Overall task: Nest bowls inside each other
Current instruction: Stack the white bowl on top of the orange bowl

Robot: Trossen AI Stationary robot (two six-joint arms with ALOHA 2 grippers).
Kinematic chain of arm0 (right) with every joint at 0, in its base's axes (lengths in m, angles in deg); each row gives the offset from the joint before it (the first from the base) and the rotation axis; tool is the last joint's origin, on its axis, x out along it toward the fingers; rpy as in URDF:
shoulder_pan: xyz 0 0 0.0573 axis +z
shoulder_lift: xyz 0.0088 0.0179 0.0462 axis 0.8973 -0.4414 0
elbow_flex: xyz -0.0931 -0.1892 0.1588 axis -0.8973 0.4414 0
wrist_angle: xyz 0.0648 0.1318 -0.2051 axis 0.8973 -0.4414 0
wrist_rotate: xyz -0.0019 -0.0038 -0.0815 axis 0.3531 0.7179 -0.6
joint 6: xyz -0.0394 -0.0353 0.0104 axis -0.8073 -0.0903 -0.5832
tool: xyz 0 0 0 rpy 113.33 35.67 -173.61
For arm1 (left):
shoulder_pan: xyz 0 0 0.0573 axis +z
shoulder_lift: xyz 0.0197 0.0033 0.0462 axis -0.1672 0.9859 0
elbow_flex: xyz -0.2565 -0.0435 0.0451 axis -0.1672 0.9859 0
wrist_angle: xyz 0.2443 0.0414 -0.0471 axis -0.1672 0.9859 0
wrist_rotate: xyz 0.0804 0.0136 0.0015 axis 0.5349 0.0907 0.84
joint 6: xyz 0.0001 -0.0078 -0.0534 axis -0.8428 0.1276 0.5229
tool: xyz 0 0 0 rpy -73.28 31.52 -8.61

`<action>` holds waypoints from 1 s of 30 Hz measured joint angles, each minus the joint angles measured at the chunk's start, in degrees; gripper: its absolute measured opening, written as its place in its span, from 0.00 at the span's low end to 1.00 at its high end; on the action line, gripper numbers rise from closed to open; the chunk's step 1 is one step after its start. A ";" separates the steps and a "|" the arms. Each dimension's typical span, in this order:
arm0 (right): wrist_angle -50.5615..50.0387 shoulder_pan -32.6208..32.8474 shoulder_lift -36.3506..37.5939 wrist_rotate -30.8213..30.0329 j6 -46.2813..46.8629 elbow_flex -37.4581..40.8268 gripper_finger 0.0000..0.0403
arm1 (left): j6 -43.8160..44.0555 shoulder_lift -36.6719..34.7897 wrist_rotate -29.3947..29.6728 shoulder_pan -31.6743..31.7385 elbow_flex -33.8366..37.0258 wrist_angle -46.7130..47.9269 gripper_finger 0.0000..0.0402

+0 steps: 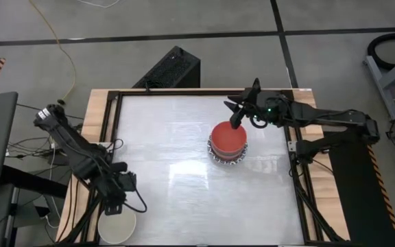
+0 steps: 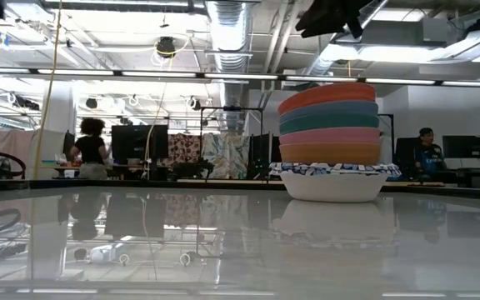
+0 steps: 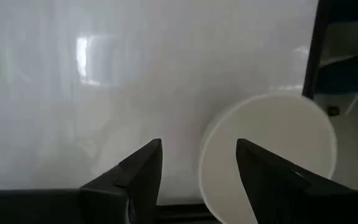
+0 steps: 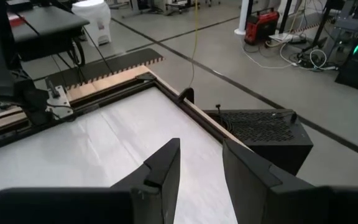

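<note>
We see cream bowl point(image 1: 118, 226) far from stack point(image 1: 228, 143): light, rigid, slick; pinch rim. Left gripper point(image 3: 197, 165) apart over it; right gripper point(image 4: 201, 163) apart, empty, above stack.

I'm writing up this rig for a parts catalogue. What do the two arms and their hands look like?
Both arms are matte black, built of jointed segments with black cables looped alongside. The left hand ends in two dark, flat, wedge-shaped fingers, and the right hand has the same pair. A small green light glows on the right arm near its wrist.
</note>
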 joint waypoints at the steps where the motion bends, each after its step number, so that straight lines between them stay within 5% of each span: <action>1: 0.18 0.00 -0.14 0.00 0.00 0.00 0.35 | 0.65 -0.05 -0.26 -0.43 1.46 -1.10 0.48; 23: 0.06 0.81 -1.07 0.04 2.99 0.00 0.35 | 11.80 -0.03 -3.68 -6.52 19.54 -24.32 0.47; 30: 0.12 1.56 -0.99 0.04 3.19 0.00 0.35 | 17.53 -0.03 -5.94 -6.51 25.06 -28.14 0.27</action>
